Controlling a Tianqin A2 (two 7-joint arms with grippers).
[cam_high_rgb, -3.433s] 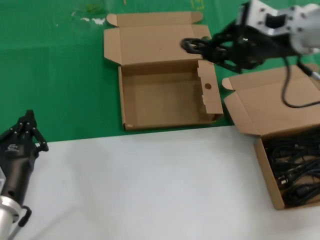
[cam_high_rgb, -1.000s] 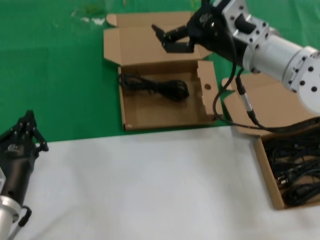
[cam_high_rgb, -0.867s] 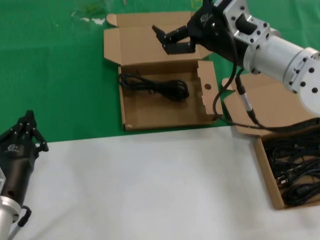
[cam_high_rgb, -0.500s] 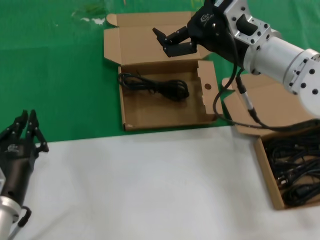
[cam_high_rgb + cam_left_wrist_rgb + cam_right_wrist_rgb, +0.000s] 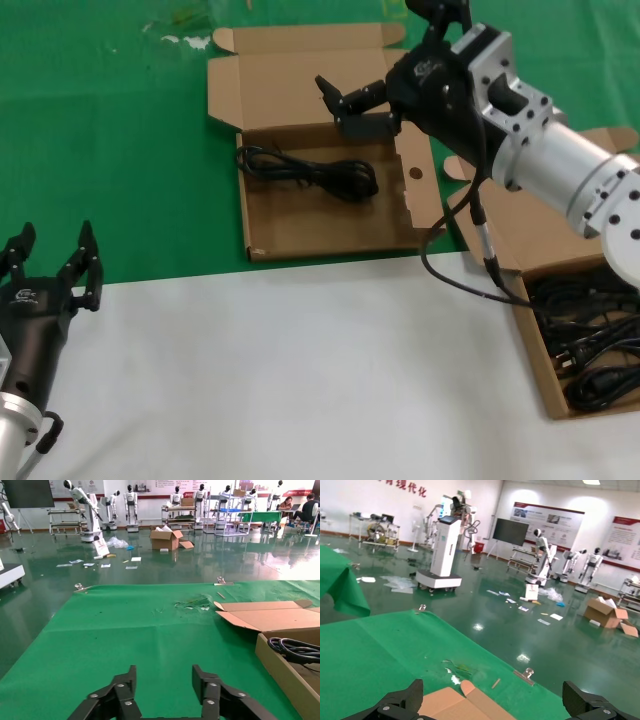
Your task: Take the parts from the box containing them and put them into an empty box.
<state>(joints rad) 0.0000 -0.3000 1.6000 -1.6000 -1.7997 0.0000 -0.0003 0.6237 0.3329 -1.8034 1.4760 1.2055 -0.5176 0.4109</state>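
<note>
Right gripper (image 5: 352, 103): spread wide, held nothing, at 12 o'clock of cord (image 5: 318, 172).
Left gripper (image 5: 48, 270): fingers apart, idle.
Next: you'd swing right to full box (image 5: 533, 345), grip one bundle mid-length.

Black power cord (image 5: 318, 172) lies in a plain brown cardboard box (image 5: 330, 225) on green cloth (image 5: 110, 150).

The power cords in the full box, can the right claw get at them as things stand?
Probably yes: the plain-lidded box lies open, the power cords are uncovered, and the open right claw holds nothing.
</note>
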